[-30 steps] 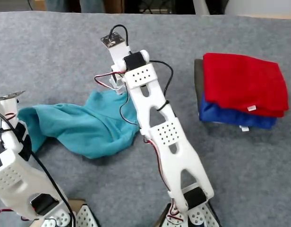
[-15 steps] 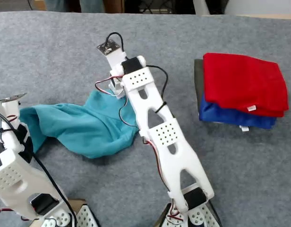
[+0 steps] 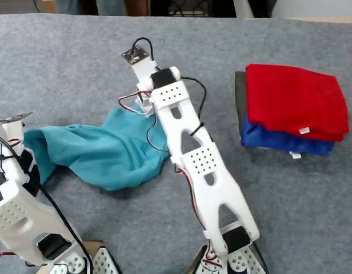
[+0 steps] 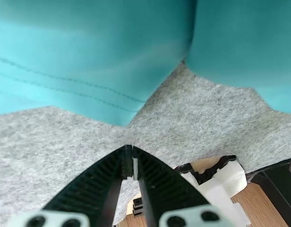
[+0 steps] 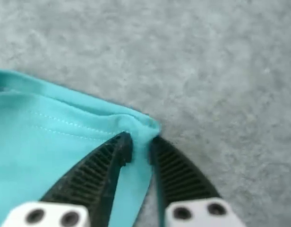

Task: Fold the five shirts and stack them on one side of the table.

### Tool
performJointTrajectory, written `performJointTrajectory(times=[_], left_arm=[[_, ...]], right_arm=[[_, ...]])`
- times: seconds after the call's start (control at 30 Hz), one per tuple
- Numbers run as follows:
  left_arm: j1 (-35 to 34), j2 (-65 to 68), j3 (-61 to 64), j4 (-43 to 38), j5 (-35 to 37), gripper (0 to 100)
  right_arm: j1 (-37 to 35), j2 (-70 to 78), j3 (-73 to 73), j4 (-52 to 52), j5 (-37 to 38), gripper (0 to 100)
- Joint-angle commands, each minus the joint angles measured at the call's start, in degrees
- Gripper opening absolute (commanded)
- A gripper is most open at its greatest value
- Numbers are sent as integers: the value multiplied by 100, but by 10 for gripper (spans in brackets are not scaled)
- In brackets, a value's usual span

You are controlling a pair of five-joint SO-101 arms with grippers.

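Presently about midway, judged | red shirt (image 3: 293,100) on blue shirt (image 3: 273,140), folded, stacked at one side of table (image 3: 62,57); dark layer beneath, unclear | teal shirt (image 3: 102,154) crumpled, unfolded, well apart | right gripper (image 5: 140,142) clamped on its corner | left gripper (image 4: 132,153) jaws together, empty | left: fold, stack.

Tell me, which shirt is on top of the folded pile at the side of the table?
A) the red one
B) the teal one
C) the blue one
A: the red shirt lies folded directly on top of the blue shirt, while the teal shirt is spread out unfolded, well apart from them.
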Motion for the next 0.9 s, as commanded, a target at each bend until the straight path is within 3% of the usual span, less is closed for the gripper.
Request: performJointTrajectory(times=[0.0,0.17,0.5,0.87], left_arm=[[4,-79,-40,9,-35,29],[-66,-105,-286,211,176,29],[-374,-97,-1886,369,1556,30],[1235,-88,-2352,378,2119,37]], right_arm=[[-88,-31,-119,-9,114,12],[105,-127,-1341,229,-44,14],[1521,-1771,-1314,-308,-818,14],[1732,-1877,-1314,-598,-554,14]])
